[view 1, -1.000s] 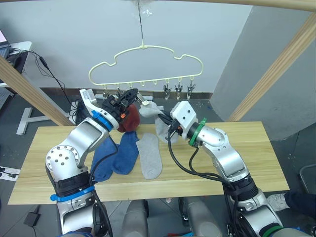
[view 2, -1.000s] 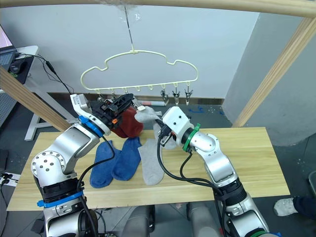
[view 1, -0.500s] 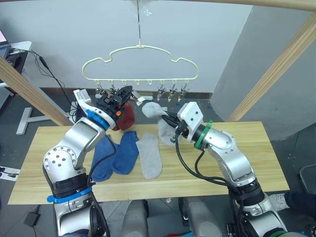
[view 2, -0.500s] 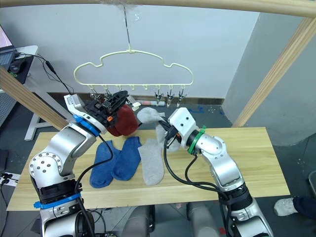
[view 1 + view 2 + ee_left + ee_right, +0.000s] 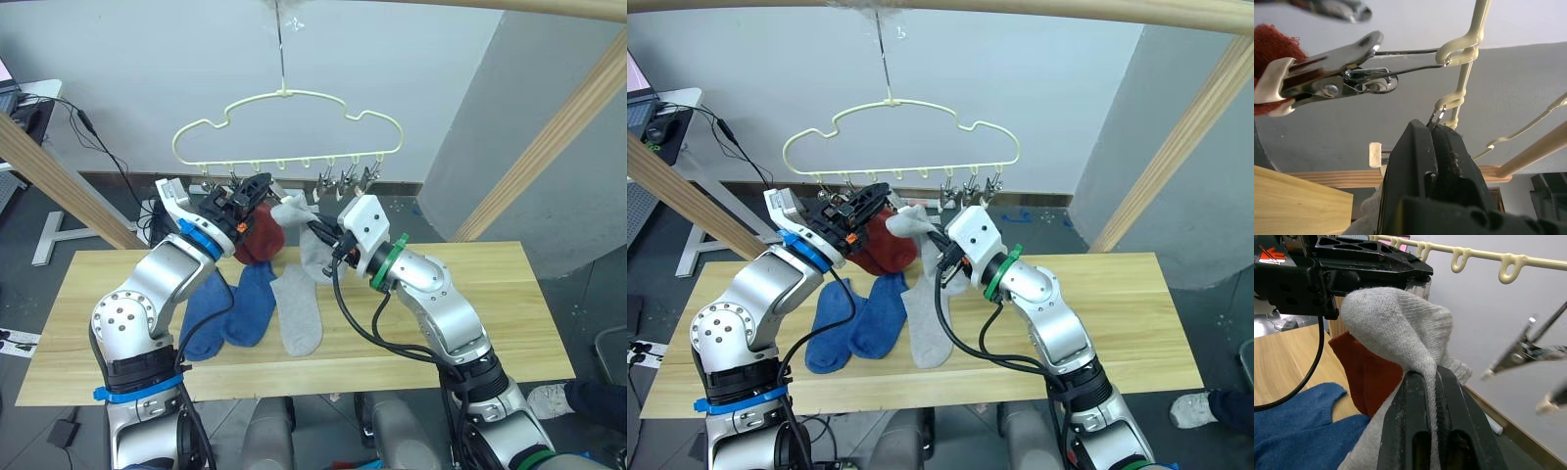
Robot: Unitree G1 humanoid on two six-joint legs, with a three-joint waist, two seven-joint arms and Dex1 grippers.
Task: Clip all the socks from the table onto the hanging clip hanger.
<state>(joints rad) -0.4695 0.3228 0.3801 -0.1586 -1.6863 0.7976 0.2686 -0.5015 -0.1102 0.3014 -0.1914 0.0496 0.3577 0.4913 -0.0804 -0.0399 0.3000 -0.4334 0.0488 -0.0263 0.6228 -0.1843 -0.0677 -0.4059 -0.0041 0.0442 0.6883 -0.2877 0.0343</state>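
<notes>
Nearest on the table (image 5: 509,323) lie three socks side by side, two blue socks (image 5: 235,308) and one flat grey sock (image 5: 297,311), none yet lifted. Just beyond them the right gripper (image 5: 1426,396) has its jaws pressed together on a second grey sock (image 5: 1400,325), carrying it up toward the hanger with its free end trailing down. Beside it, the left gripper (image 5: 1436,142) has its fingers closed on the tail of one small metal clip, apparently to squeeze it open. Rust red socks (image 5: 261,238) hang by that arm, one gripped in a neighbouring clip (image 5: 1327,73). Farthest back hangs the clip hanger (image 5: 289,127). By my reckoning the red ones are done, one grey is underway, and three remain.
</notes>
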